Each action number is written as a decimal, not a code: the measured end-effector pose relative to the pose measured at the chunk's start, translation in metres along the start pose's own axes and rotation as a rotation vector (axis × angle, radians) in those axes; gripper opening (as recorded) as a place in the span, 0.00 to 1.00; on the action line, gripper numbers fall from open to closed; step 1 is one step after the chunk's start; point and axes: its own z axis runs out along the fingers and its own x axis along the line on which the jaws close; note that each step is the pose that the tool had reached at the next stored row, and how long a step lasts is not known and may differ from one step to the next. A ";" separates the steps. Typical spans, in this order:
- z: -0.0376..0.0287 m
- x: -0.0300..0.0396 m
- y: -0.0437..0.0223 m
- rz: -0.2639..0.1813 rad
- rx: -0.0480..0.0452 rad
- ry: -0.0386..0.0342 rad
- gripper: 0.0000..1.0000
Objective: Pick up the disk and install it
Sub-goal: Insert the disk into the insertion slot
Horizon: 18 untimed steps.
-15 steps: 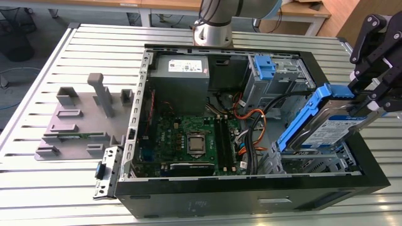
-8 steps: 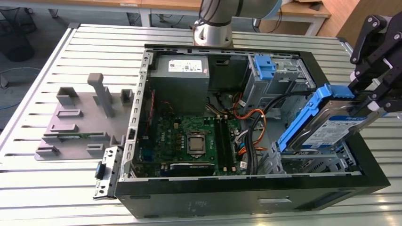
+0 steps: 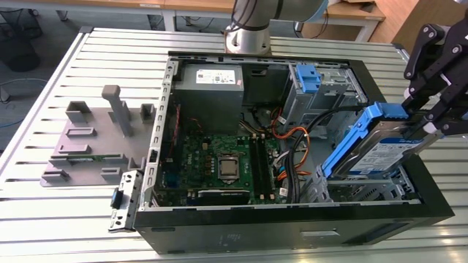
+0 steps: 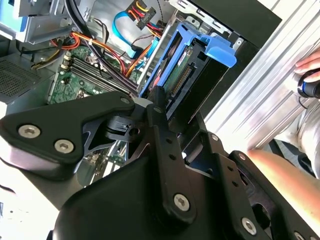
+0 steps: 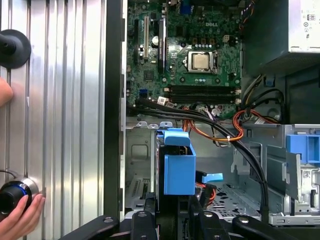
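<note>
Pincer [image 3: 430,127] closed on the disk [image 3: 382,150], gripping it by the upper end. The drive hangs tilted below the fingers, label face showing, with its blue bracket [image 3: 363,137] framing it. In the second wrist view we see the fingers [image 4: 157,105] clamped across the drive's edge, connector end exposed.

The disk's lower end sits inside the open computer case [image 3: 292,233], down at the metal drive bay [image 3: 351,192] directly under the pincer. We cannot tell whether it touches the bay's walls. In the first wrist view the bracket stands just ahead of the fingertips, over the bay opening.

Step, as we judge it: pick-up done, install in hand, drive not yet seated. It is tilted, and most of it stands proud of the bay.

Seating calls, in our view, for squaring the bracket to the bay sides and a straight entry. A cable bundle [image 3: 321,118], black and orange, runs just beside the disk on the motherboard [image 3: 223,164] side, which is a snag risk.

A person's hand [image 5: 19,220] is over the slatted table [image 5: 65,100], outside the case and well apart from the pincer.
</note>
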 end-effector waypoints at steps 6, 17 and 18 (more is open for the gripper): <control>0.0067 0.0003 -0.0001 0.000 0.0000 -0.0002 0.35; 0.0110 0.0004 -0.0002 0.000 0.0000 -0.0004 0.35; 0.0126 0.0005 -0.0002 0.000 0.0001 -0.0001 0.35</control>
